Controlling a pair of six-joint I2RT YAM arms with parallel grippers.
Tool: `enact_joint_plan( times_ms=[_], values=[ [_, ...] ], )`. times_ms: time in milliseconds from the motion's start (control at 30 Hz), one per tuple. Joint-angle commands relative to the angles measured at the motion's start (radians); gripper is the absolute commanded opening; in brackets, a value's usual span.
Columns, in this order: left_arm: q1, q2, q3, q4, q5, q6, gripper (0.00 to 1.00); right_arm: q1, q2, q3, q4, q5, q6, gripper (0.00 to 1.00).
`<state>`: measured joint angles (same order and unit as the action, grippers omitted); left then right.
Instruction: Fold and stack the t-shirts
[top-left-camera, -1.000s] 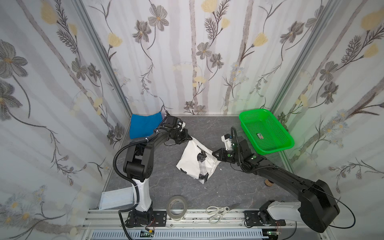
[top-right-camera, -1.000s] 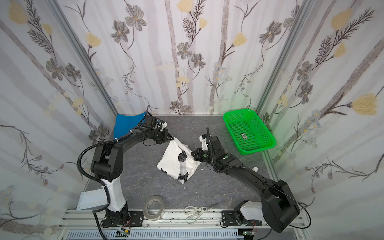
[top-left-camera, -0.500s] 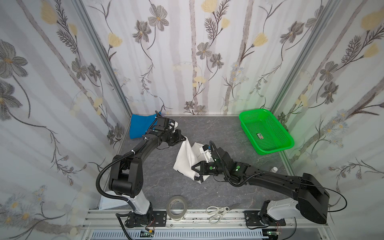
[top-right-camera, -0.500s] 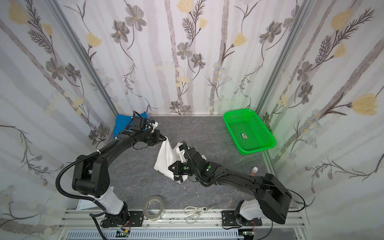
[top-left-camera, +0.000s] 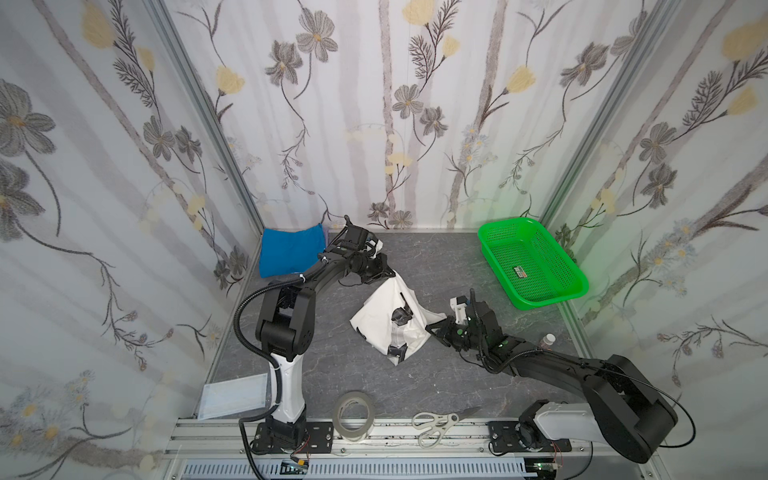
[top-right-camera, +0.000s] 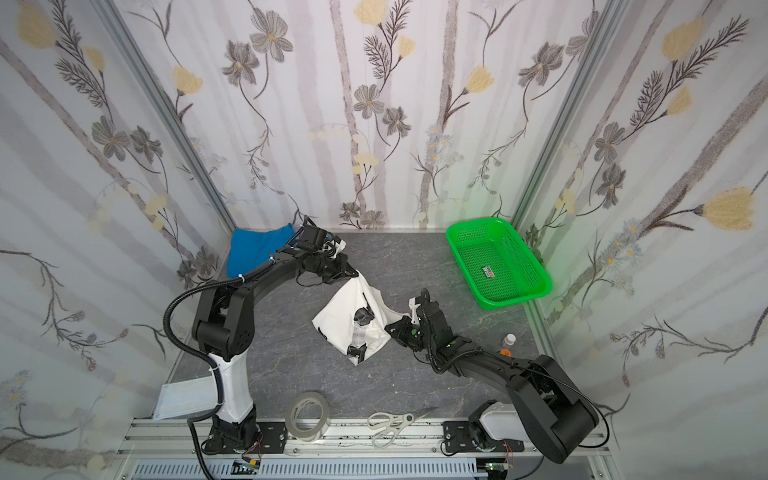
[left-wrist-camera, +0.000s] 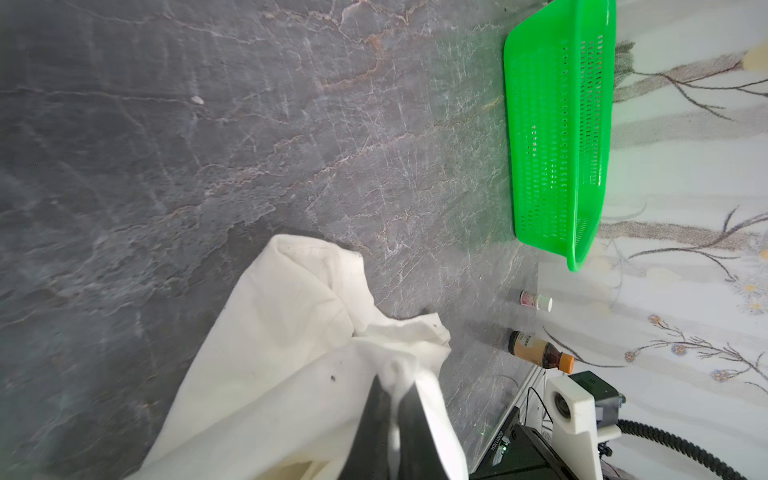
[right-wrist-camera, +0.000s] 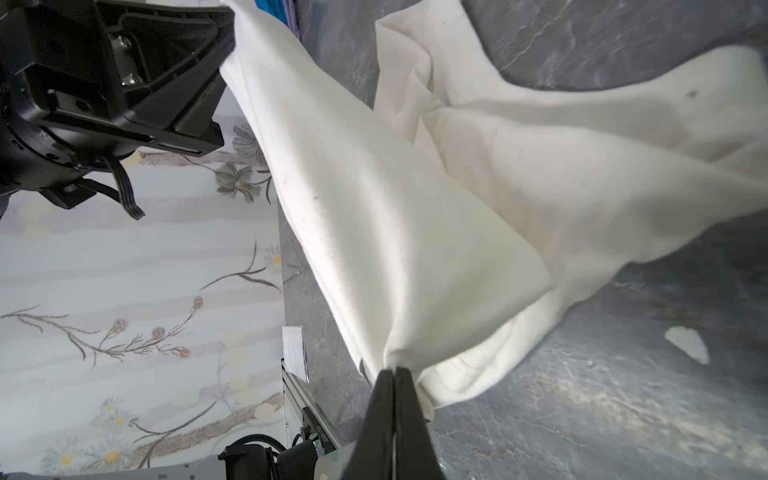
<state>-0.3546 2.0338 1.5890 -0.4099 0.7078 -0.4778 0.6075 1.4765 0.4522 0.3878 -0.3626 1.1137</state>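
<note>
White t-shirt (top-left-camera: 388, 320) hangs mid-table between both arms; we cannot tell whether its lowest corner touches the grey table (top-left-camera: 449, 266). Left gripper (left-wrist-camera: 395, 376) pinches a bunched far corner; right gripper (right-wrist-camera: 392, 370) is clamped tight on a nearer one. Blue t-shirt (top-left-camera: 289, 251) lies folded in the far left corner, and the left arm's wrist stands between the two shirts. Green basket (top-left-camera: 555, 300) sits far right, well apart. White-capped bottle (left-wrist-camera: 536, 300) and brown bottle (left-wrist-camera: 540, 353) stand by the right edge. Tape roll (top-left-camera: 354, 395) and scissors (top-left-camera: 436, 422) lie along the front rail.
</note>
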Motion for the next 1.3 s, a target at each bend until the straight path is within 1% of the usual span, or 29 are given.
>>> enact_joint_plan(
  times_ms=[0,133,200,300,400,433,500,567,700,800,900,1000,1100,1167,1200,1233,1267],
  values=[
    [-0.003,0.049,0.053,-0.020,0.001,0.007,0.00,-0.030,0.014,-0.012,0.102,-0.037,0.016,0.00],
    [-0.004,0.118,0.130,-0.053,0.014,0.022,0.00,-0.050,0.004,0.001,0.092,-0.026,0.005,0.00],
    [-0.005,0.131,0.149,-0.062,0.017,0.031,0.00,-0.044,-0.017,0.032,0.047,-0.037,-0.008,0.00],
    [-0.005,0.122,0.146,-0.059,0.018,0.036,0.00,-0.001,-0.111,0.032,-0.002,-0.026,0.020,0.00],
    [-0.004,0.094,0.136,-0.069,0.007,0.053,0.00,0.077,-0.208,0.044,-0.080,0.018,0.046,0.00],
    [-0.003,0.092,0.135,-0.069,0.011,0.056,0.00,0.091,-0.224,0.028,-0.076,0.020,0.068,0.00],
    [-0.004,0.106,0.150,-0.075,0.032,0.058,0.00,0.101,-0.272,-0.060,-0.005,0.047,0.148,0.00],
    [-0.010,0.128,0.170,-0.077,0.046,0.058,0.00,0.099,-0.293,-0.141,0.051,0.078,0.197,0.00],
    [-0.030,0.170,0.206,-0.071,0.047,0.050,0.00,0.032,-0.259,-0.225,0.127,0.069,0.208,0.00],
    [-0.042,0.217,0.265,-0.091,0.041,0.051,0.00,-0.030,-0.215,-0.237,0.140,0.063,0.177,0.00],
    [-0.047,0.267,0.325,-0.106,0.036,0.050,0.00,-0.070,-0.187,-0.244,0.169,0.088,0.150,0.00],
    [-0.047,0.318,0.384,-0.128,0.036,0.050,0.00,-0.121,-0.132,-0.211,0.179,0.064,0.105,0.00],
    [-0.047,0.353,0.427,-0.129,0.038,0.041,0.02,-0.156,-0.086,-0.169,0.168,0.077,0.059,0.02],
    [-0.046,0.370,0.450,-0.130,0.037,0.039,0.02,-0.180,-0.048,-0.111,0.110,0.086,0.006,0.02],
    [-0.044,0.380,0.463,-0.130,0.042,0.034,0.04,-0.192,-0.024,-0.075,0.077,0.081,-0.023,0.03],
    [-0.044,0.388,0.475,-0.130,0.048,0.032,0.08,-0.199,-0.008,-0.047,0.043,0.079,-0.039,0.04],
    [-0.044,0.396,0.492,-0.138,0.055,0.031,0.26,-0.201,0.010,-0.021,0.009,0.077,-0.054,0.10]
  ],
)
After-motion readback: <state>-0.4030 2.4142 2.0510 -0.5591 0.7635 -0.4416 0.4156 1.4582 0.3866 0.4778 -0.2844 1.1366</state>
